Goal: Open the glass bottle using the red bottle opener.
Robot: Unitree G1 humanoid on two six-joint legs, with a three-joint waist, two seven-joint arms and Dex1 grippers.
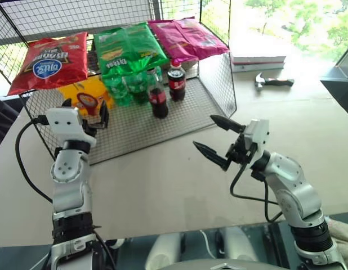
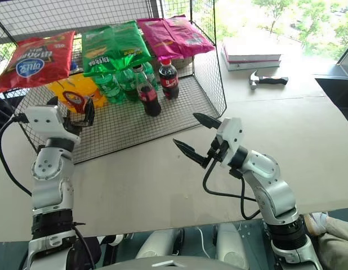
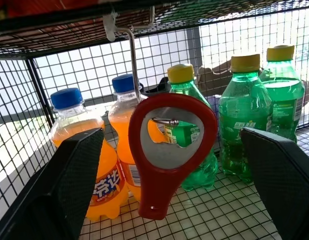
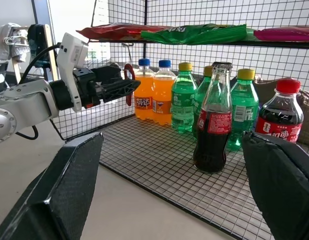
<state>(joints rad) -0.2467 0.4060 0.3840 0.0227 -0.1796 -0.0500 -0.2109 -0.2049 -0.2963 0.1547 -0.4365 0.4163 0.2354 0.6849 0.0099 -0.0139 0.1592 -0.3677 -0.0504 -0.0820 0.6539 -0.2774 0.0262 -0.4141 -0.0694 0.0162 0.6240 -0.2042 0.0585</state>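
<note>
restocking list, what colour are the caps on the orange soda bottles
Blue caps, clearest in the left wrist view.

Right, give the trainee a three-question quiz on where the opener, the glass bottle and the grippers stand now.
1. True or false: the red bottle opener hangs from a hook on the rack.
2. The glass bottle's cap is: A on, B off.
3. Which gripper has the opener between its open fingers, untouched?

Key: 1 true. 2 A. 3 The left gripper; the right gripper hangs open over the table.

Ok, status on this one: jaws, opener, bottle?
Both grippers open, empty. Left gripper at red opener, hanging on rack hook. Right gripper facing glass bottle. Nothing blocking.
</note>
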